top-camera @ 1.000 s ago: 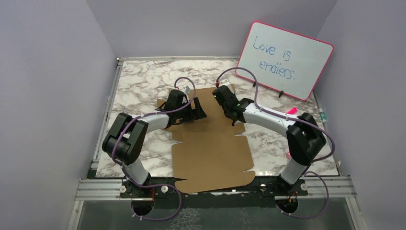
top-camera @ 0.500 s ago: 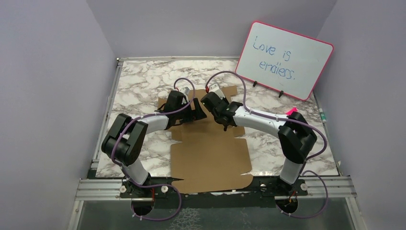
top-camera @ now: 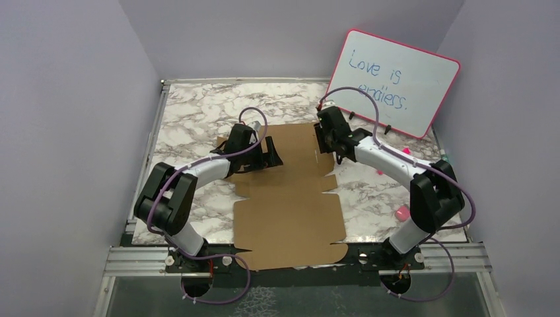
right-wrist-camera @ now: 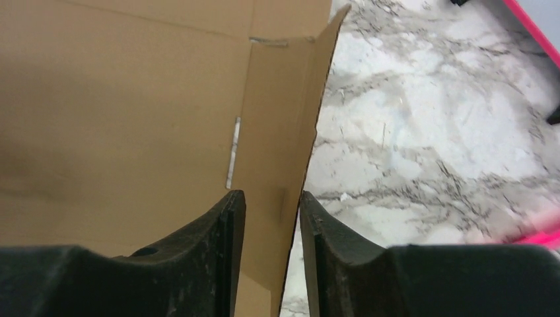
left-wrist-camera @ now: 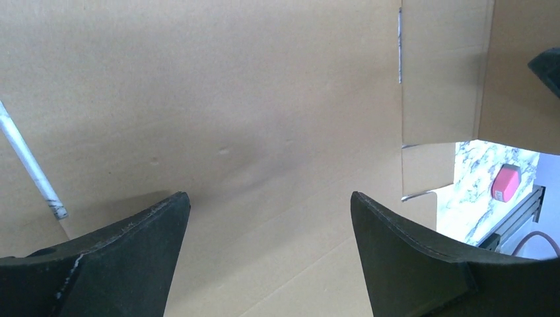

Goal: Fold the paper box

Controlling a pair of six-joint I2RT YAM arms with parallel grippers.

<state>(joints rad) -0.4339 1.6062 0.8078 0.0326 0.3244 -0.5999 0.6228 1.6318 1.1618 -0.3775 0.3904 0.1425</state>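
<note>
- The paper box lies as a flat sheet from the worktop's near edge to well past its middle, with its far-right flap raised.
- The right gripper stands part open astride that flap, not clearly pinching it.
- The left gripper gapes wide over the sheet, empty.
- I'd pin the sheet with the left, then fold the flap along its crease.

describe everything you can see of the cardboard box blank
The paper box is a plain brown, unmarked die-cut cardboard sheet with notches and slits, lying mostly flat on the marble table, its near edge over the front rail. Its far right flap stands raised between the right gripper's fingers; a pinch can't be confirmed. The left gripper hangs open over the far left part.
</note>
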